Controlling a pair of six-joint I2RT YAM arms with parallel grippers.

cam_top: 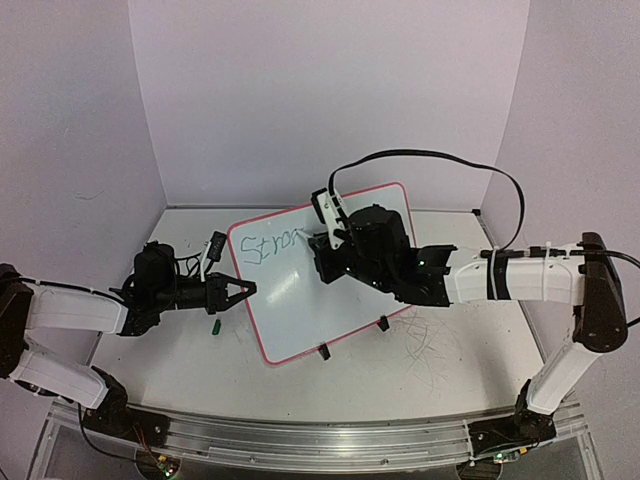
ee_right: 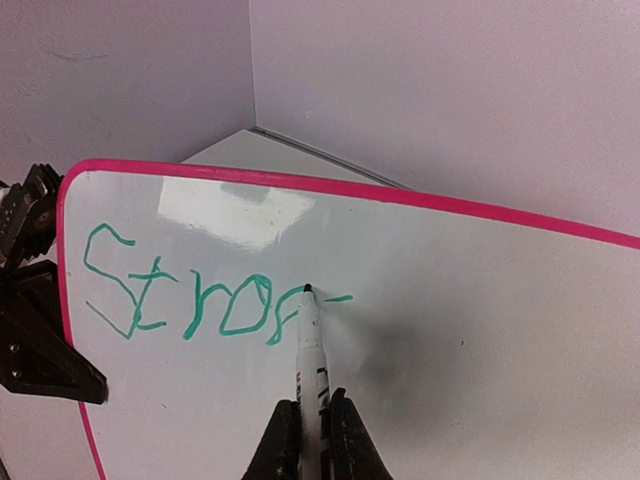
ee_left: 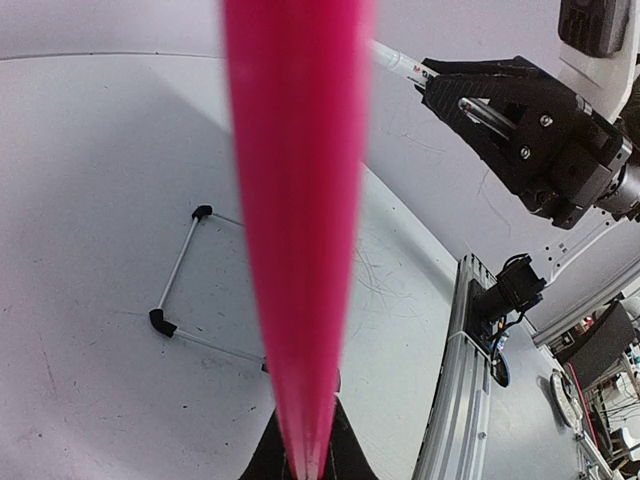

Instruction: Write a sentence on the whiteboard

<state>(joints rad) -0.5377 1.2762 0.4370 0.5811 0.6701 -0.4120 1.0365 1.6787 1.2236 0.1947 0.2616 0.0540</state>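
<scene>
The whiteboard [cam_top: 300, 300] stands tilted on the table; it is glossy white with a pink rim [ee_left: 300, 200]. My left gripper [cam_top: 240, 290] is shut on its left edge, and the rim runs out between the fingers [ee_left: 305, 465]. My right gripper [cam_top: 325, 245] is shut on a white marker [ee_right: 312, 350], gripped low on the barrel [ee_right: 312, 430]. The marker's tip touches the board just right of the writing. The sentence [ee_right: 190, 300] is in green and reads "Stron", with a short dash past the tip. The right gripper [ee_left: 470, 105] and the marker [ee_left: 400, 65] also show in the left wrist view.
A small green cap [cam_top: 214, 326] lies on the table beside the left gripper. Two black clip feet [cam_top: 322, 351] sit on the board's near edge. A thin wire bracket with black ends [ee_left: 180, 290] is left of the rim. Old scribbles [cam_top: 425, 345] mark the table. The metal rail [cam_top: 300, 440] runs along the front.
</scene>
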